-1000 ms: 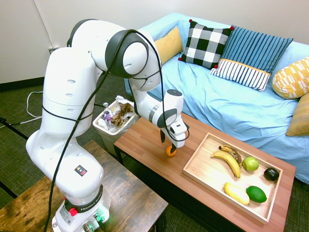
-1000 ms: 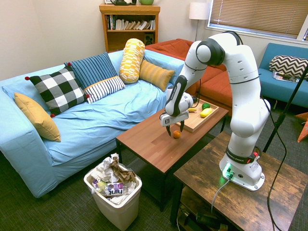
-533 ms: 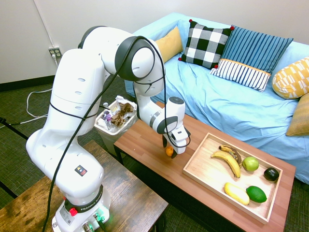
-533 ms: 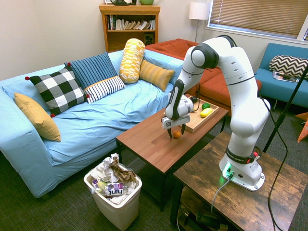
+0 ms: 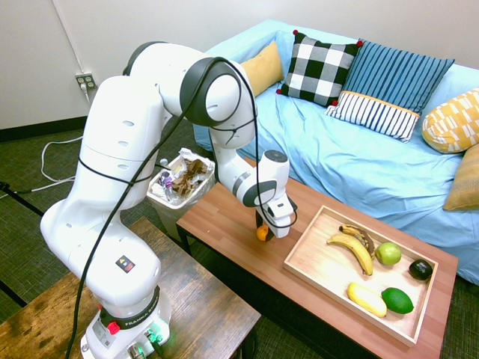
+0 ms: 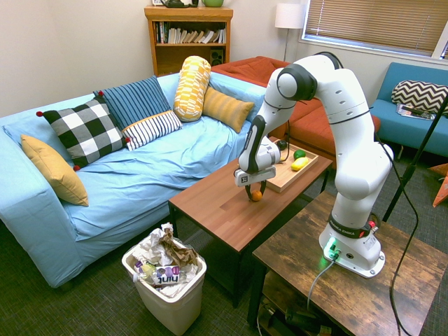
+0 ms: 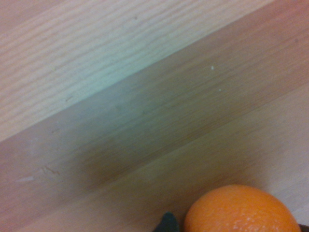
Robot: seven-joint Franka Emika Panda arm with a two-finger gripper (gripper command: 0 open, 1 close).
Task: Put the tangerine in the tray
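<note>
Your tangerine [image 5: 262,233] sits on the reddish-brown table [image 5: 224,217], near its front edge and well apart from the tray [image 5: 310,250]. The gripper [image 5: 265,229] is down over it, fingers straddling the fruit on either side; in the second exterior view the orange [image 6: 256,196] peeks out just below the hand [image 6: 253,193]. You cannot tell from these views whether the fingers have closed on it or only bracket it with a small gap. The wrist view shows the fruit [image 7: 241,210] close up against bare wood, so it looks to be resting on the table.

You are at the grasp step. Next you would need a firm close on the fruit, a lift clear of the tray's low side, then a carry across to a bare patch of the tray, which already holds bananas [image 5: 353,245], a green apple [image 5: 388,253] and other fruit.

The tangerine is round, so it has no useful long axis or heading; any approach angle should serve.
</note>
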